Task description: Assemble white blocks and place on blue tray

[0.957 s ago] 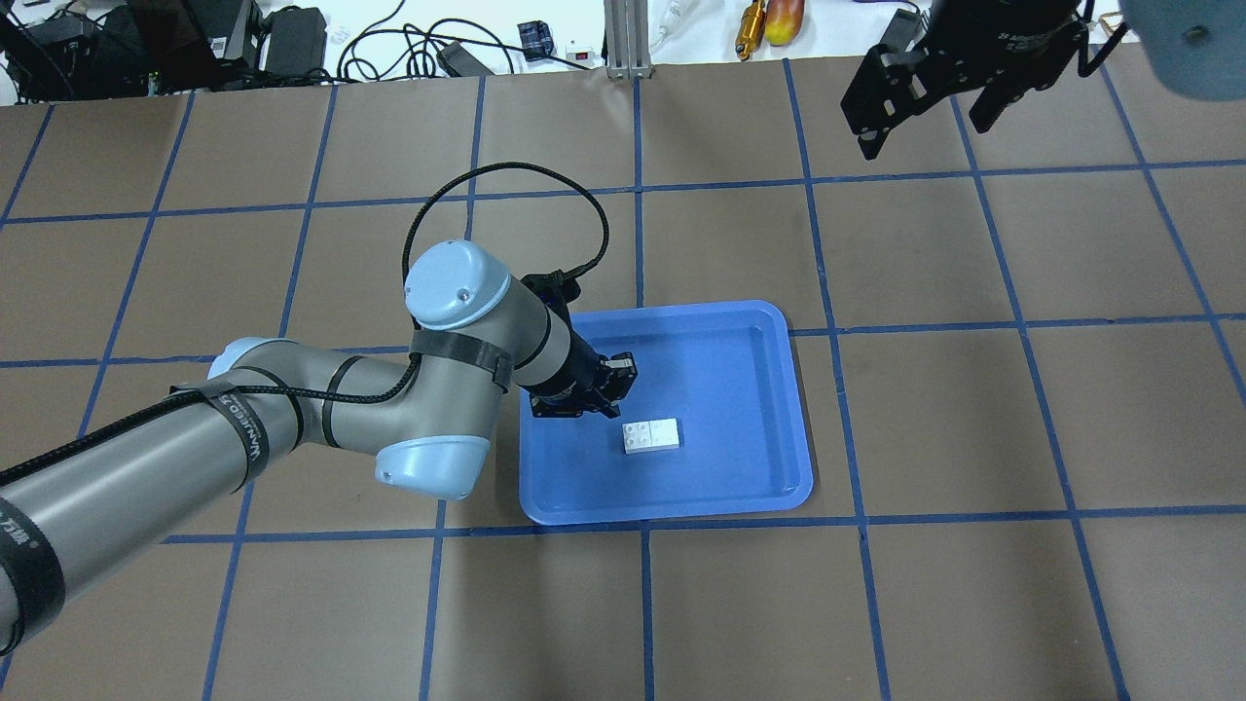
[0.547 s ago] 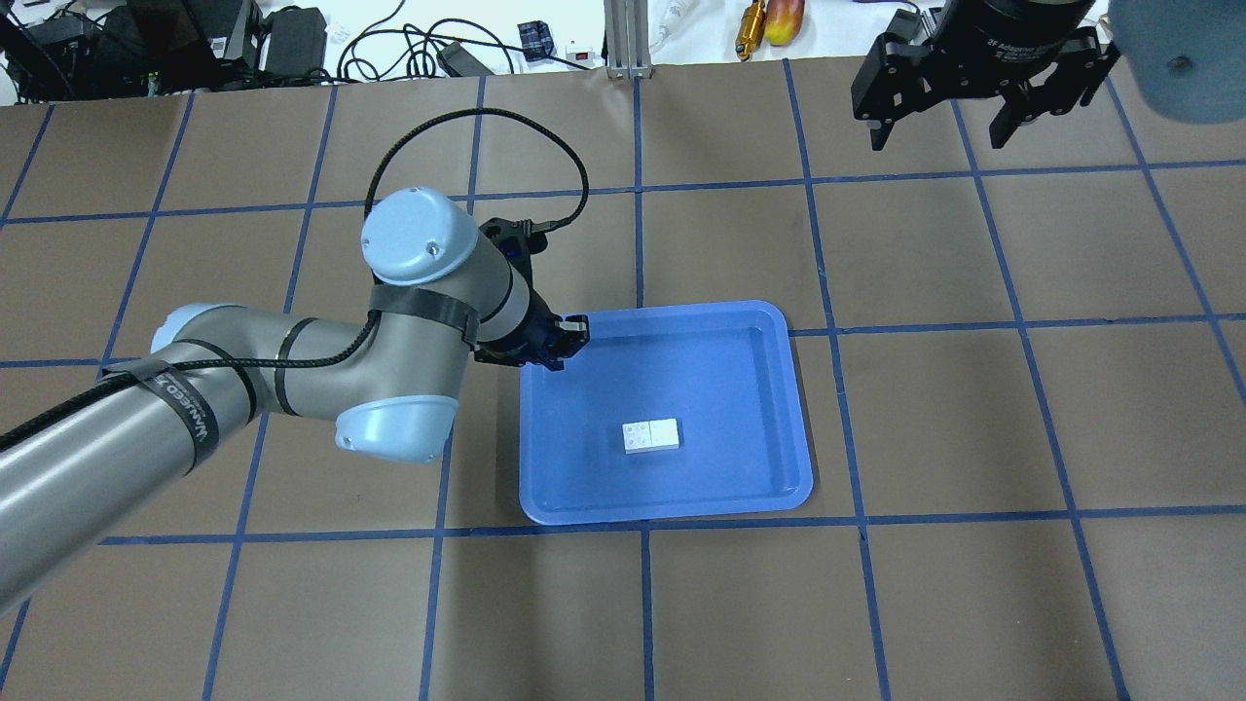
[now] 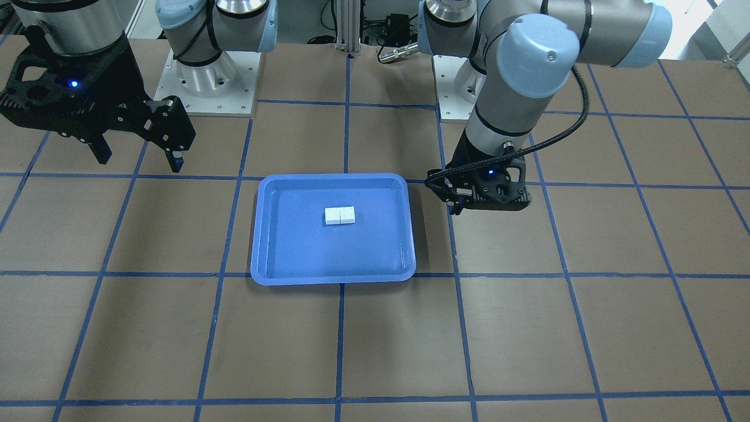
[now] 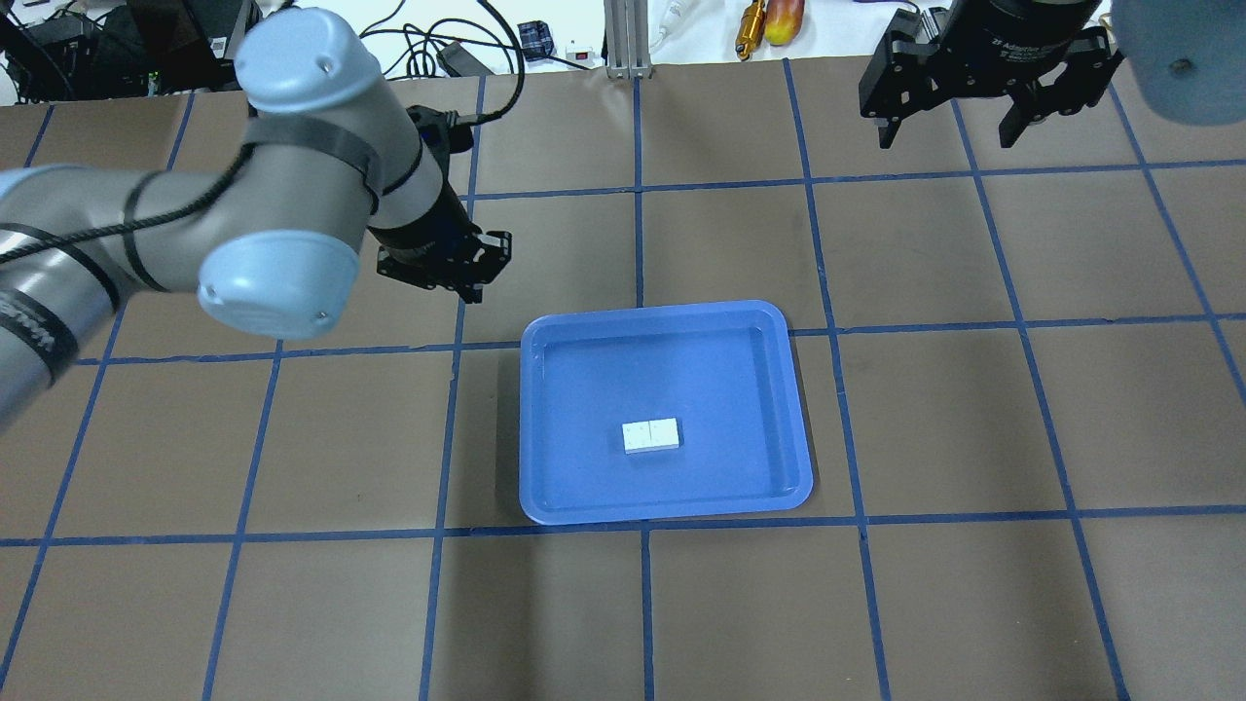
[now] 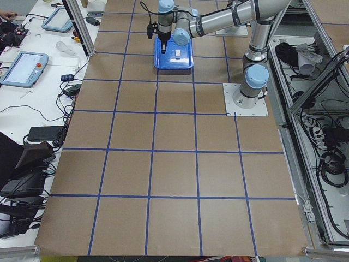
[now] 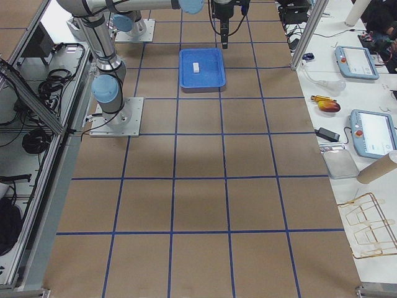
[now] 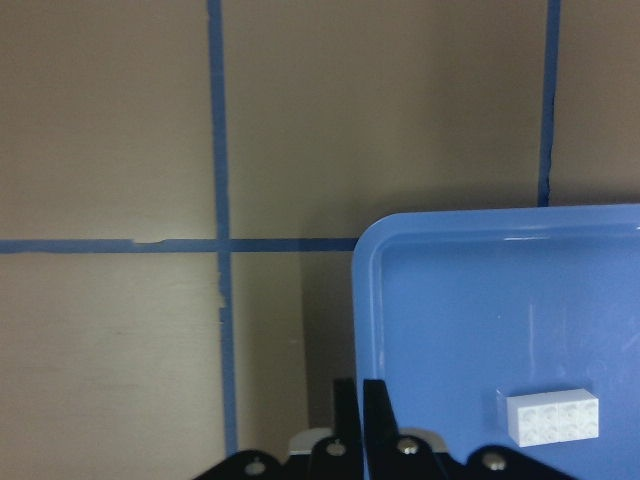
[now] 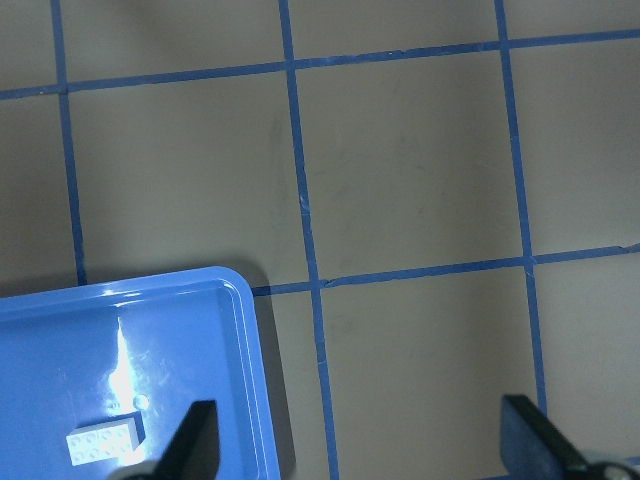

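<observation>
The white blocks (image 4: pixel 651 435) lie joined as one short bar on the floor of the blue tray (image 4: pixel 701 360), free of both grippers. They also show in the front view (image 3: pixel 340 215) and in both wrist views (image 7: pixel 552 416) (image 8: pixel 105 443). My left gripper (image 4: pixel 473 289) is shut and empty, hanging over the brown table just beyond the tray's far left corner; its fingers (image 7: pixel 349 410) sit together. My right gripper (image 4: pixel 946 131) is open and empty, high above the table's far right, well away from the tray (image 3: pixel 304 252).
The brown table surface carries a blue tape grid. Cables, power bricks and a yellow tool (image 4: pixel 751 24) lie beyond the far edge. The two arm bases (image 3: pixel 208 82) stand at the robot's side. Side benches hold tablets (image 6: pixel 372 133).
My left arm has pulled back from over the tray, moving far and left and rising, leaving the white bar where it lay. The right gripper has turned slightly in place.
</observation>
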